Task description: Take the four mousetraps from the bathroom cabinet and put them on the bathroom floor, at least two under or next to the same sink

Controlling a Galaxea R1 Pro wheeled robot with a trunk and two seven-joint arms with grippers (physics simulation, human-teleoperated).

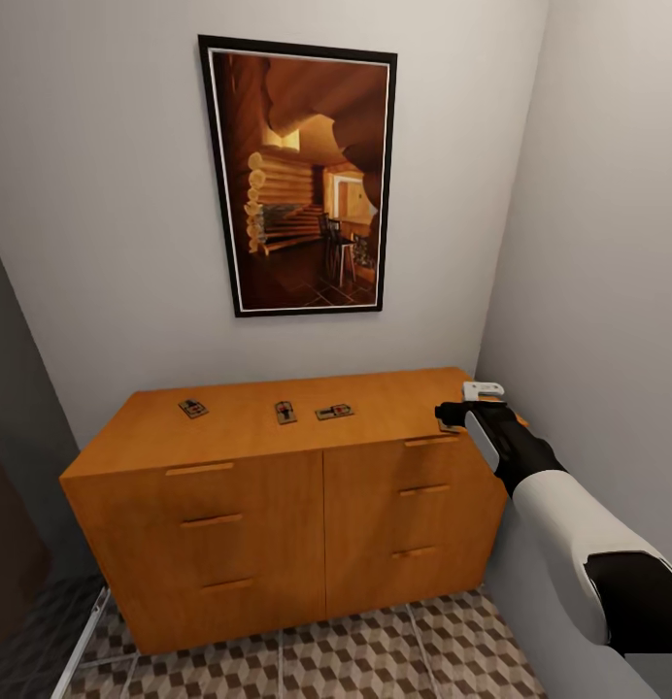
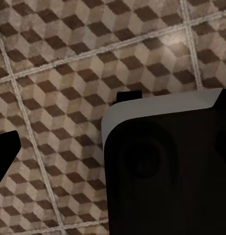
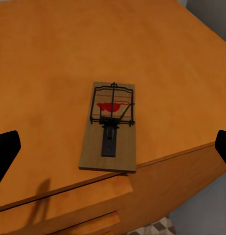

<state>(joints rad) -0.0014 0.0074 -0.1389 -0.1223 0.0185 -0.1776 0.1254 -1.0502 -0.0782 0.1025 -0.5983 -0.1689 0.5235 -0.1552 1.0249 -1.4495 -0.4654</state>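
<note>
1. Right arm point(image 1: 569, 524): glossy white forearm shell, black sleeve at the elbow end.
2. Black wrist leads to the right gripper point(image 1: 472, 403), dark with a pale grey-white block on top.
3. Left wrist view: black housing point(image 2: 167, 171) with a pale grey rounded rim.

The cabinet point(image 1: 278, 505) is orange-brown wood, smooth with a soft satin sheen. Each mousetrap point(image 3: 109, 128) is a matt tan wooden board carrying dark metal wire. The bathroom floor point(image 2: 69, 63) is tile printed with a cube pattern, its grout pale and rough. The framed picture point(image 1: 299, 180) looks glossy within a black frame.
</note>
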